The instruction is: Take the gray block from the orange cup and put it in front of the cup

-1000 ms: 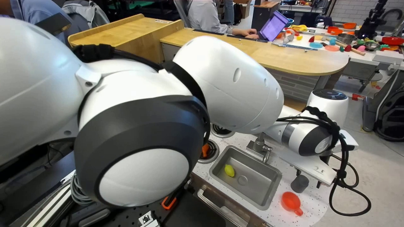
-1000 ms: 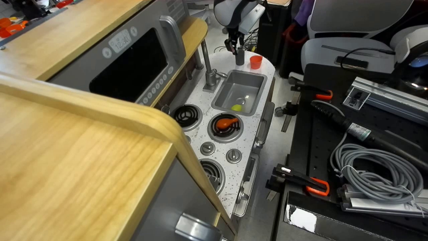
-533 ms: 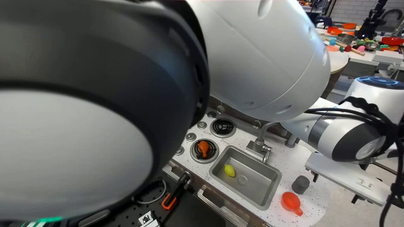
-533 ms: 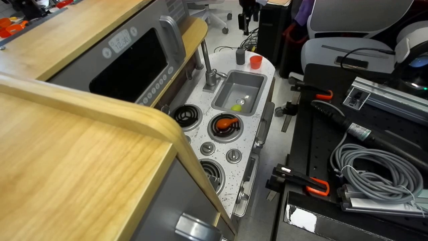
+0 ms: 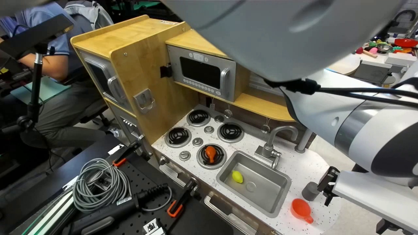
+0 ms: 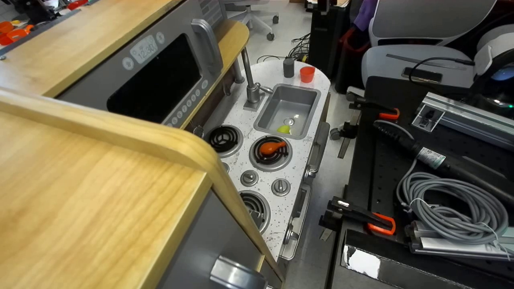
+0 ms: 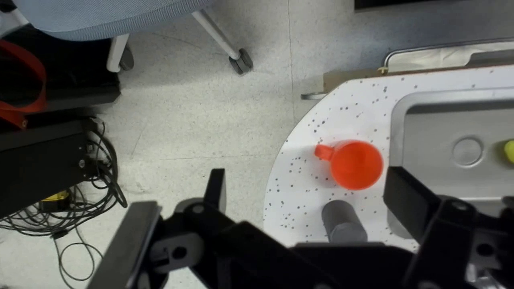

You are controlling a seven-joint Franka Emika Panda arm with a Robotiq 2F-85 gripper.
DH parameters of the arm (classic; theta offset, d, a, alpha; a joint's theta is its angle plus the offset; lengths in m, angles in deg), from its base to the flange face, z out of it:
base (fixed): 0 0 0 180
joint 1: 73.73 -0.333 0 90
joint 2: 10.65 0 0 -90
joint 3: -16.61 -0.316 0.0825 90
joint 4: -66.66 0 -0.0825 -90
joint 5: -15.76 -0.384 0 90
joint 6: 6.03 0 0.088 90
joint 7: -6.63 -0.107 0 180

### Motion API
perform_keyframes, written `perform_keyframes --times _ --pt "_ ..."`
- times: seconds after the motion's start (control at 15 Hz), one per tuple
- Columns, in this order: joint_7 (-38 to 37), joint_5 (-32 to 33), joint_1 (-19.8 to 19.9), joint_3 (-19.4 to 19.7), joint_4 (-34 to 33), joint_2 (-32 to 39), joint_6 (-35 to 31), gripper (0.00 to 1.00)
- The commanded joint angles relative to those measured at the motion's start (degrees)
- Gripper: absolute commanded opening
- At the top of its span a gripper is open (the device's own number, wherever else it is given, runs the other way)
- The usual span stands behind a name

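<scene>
In an exterior view, a broad arm link spans the top, sloping down rightward. Lower, on the counter, stand the orange cup and, just beside it, the upright gray block. Further right, the wrist section slants above the gripper; the wrist view shows its fingers spread wide.

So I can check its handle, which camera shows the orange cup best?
The wrist view: it shows the orange cup largest, whole, from above, handle included. Both exterior views show it smaller; in an exterior view the handle appears, in an exterior view the orange cup shows none.
</scene>
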Motion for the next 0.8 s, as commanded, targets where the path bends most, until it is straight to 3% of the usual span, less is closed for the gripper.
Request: perform_keyframes --times 0.0,0.33,0.4,0.53,0.73 --pt "6.0 -0.7 -0.1 -0.8 13.7 -10.9 0.9 1.00" --pt "6.8 -0.1 -2.7 1.3 29.2 -21.7 2.6 1.00" --pt "6.3 -1.0 -2.5 1.6 20.9 -14.9 0.9 1.00" --pt "6.3 -1.0 -3.4 2.1 25.8 -18.2 1.6 1.00" --pt "6.3 -1.0 -3.7 2.3 27.8 -19.9 1.6 1.00"
